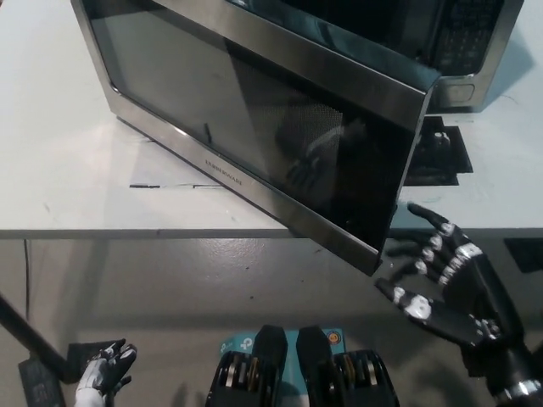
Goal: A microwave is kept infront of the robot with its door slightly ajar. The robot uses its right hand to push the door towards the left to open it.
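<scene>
The microwave (462, 42) stands on the white table (59, 178) with its steel-framed dark glass door (254, 127) swung out toward me and to the left; the door's free corner hangs past the table's front edge. My black right hand (445, 280) is open, fingers spread, just right of and below that corner, a small gap apart from it. A reflection shows in the glass. My white left hand (102, 377) rests low at the bottom left, fingers loosely apart, holding nothing.
A black mat (437, 157) lies on the table under the microwave's front right. The control panel (471, 34) is at the top right. Grey floor lies below the table edge, with a dark object (34, 377) at the lower left.
</scene>
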Controlling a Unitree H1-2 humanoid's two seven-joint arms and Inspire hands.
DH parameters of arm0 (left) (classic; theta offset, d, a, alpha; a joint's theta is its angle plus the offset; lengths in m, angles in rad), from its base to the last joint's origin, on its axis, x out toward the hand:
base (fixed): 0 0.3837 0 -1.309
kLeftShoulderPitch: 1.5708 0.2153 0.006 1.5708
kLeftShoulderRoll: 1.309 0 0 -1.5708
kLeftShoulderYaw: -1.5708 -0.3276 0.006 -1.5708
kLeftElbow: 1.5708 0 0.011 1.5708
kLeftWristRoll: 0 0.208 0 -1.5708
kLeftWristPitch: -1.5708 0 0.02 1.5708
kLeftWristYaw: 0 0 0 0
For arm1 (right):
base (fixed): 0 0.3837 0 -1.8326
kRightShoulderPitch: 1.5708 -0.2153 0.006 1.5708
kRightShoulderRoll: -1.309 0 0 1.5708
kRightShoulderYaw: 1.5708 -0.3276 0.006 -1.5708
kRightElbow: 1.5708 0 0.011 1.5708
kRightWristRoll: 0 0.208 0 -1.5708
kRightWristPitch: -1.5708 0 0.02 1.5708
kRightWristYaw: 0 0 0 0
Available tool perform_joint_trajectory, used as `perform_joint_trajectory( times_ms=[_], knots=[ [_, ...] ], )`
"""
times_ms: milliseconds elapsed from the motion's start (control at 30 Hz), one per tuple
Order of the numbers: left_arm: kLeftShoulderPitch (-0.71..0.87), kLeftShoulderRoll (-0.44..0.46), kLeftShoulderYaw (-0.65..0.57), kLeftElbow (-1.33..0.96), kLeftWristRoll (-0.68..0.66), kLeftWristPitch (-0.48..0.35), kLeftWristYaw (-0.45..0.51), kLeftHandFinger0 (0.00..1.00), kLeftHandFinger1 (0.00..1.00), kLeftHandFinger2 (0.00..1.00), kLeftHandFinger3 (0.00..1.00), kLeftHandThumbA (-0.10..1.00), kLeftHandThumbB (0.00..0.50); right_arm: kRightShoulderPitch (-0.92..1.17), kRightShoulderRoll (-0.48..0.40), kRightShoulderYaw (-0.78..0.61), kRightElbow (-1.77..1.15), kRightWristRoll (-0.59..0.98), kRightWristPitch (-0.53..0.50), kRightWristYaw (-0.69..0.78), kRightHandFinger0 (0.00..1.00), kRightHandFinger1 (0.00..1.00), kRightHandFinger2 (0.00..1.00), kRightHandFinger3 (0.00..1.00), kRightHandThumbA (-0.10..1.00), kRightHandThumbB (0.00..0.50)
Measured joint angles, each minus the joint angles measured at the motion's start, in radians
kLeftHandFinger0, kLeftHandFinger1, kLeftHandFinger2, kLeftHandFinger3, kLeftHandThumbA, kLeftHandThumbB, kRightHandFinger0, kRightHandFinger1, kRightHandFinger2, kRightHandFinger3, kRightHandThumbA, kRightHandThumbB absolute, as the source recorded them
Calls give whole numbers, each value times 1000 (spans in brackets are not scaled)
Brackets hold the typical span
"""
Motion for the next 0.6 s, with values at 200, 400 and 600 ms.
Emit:
perform_joint_trajectory(
  times_ms=[200,400,600],
  knots=[
    [-1,0,0,4,0,-3,0,1000,1000,972,941,436,129,111,-62,-62,-69,29,11,5,289,399,532,820,837,219],
    [-1,-2,2,5,-2,-5,0,1000,1000,991,913,410,123,164,-104,-213,26,29,2,-8,241,348,469,755,798,234],
    [-1,-3,-3,4,1,-5,0,1000,1000,965,901,438,123,131,-110,-320,337,-4,-46,-57,262,371,472,734,740,293]
  ],
)
